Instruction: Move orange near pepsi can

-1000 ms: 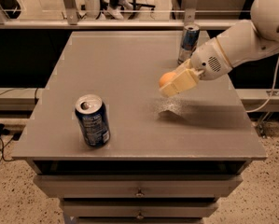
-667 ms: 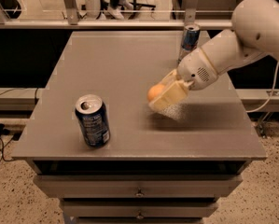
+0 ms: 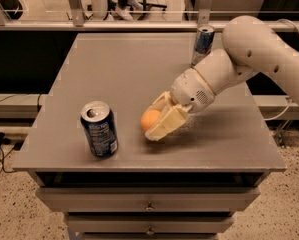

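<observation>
The orange (image 3: 150,119), small and round, sits between the cream fingers of my gripper (image 3: 156,125), low over the grey table (image 3: 124,69) near its front middle. The gripper is shut on the orange. The pepsi can (image 3: 99,129), dark blue with a silver top, stands upright at the front left, a short way left of the orange. My white arm (image 3: 249,54) reaches in from the upper right.
A slim silver-blue-red can (image 3: 203,45) stands at the table's back right, behind my arm. Drawers (image 3: 149,204) run below the front edge. A rail and chair legs lie beyond the far edge.
My gripper has carried the orange from the right middle of the table down and left, toward the front and closer to the pepsi can.
</observation>
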`<action>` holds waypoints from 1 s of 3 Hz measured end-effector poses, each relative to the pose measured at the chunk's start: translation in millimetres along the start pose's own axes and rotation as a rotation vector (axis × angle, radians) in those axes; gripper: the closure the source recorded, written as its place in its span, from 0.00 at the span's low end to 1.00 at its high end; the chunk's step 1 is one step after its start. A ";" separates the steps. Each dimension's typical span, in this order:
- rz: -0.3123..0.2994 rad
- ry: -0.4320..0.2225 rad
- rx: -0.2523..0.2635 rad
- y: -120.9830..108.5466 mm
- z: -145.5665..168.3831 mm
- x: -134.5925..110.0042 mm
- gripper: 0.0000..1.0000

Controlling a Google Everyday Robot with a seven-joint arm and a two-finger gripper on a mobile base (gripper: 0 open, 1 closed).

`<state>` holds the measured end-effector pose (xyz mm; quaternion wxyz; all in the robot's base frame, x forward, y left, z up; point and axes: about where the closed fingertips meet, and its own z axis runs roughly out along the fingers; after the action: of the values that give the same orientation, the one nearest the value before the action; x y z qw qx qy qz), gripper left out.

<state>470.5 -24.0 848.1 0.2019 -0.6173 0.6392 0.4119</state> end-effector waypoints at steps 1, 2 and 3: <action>-0.082 -0.041 -0.012 1.3 17.7 -17.9 1.00; -0.122 -0.062 -0.008 1.8 26.8 -26.8 1.00; -0.148 -0.073 -0.001 3.0 34.9 -34.1 0.75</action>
<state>464.2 24.0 854.9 0.2544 -0.6477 0.5837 0.4183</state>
